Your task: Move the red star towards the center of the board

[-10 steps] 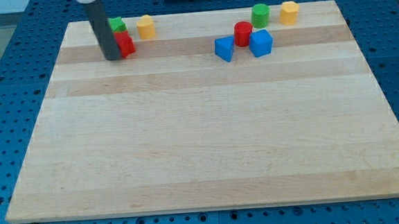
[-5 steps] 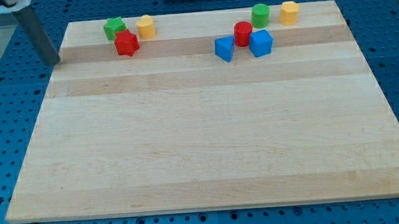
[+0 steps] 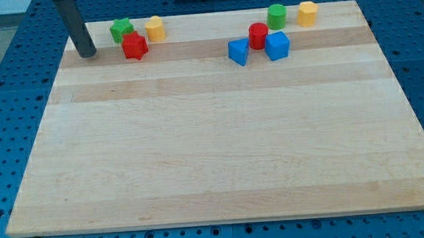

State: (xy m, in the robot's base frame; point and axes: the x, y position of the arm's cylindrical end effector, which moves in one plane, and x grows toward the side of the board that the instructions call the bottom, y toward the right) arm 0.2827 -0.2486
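Our tip [image 3: 87, 54] stands left of the red star-shaped block [image 3: 134, 46], apart | pale wooden worktop [image 3: 214, 148] centre far below-right | no fingers: bare rod, holding nothing

You see a pale wooden board [image 3: 221, 155] resting on a blue perforated metal table [image 3: 420, 32], evenly lit.

On desk [image 3: 214, 148]: my tip [image 3: 88, 55] near, left of red star [image 3: 134, 46]; green block [image 3: 122, 28] just behind star, yellow block [image 3: 155, 28] rightward.
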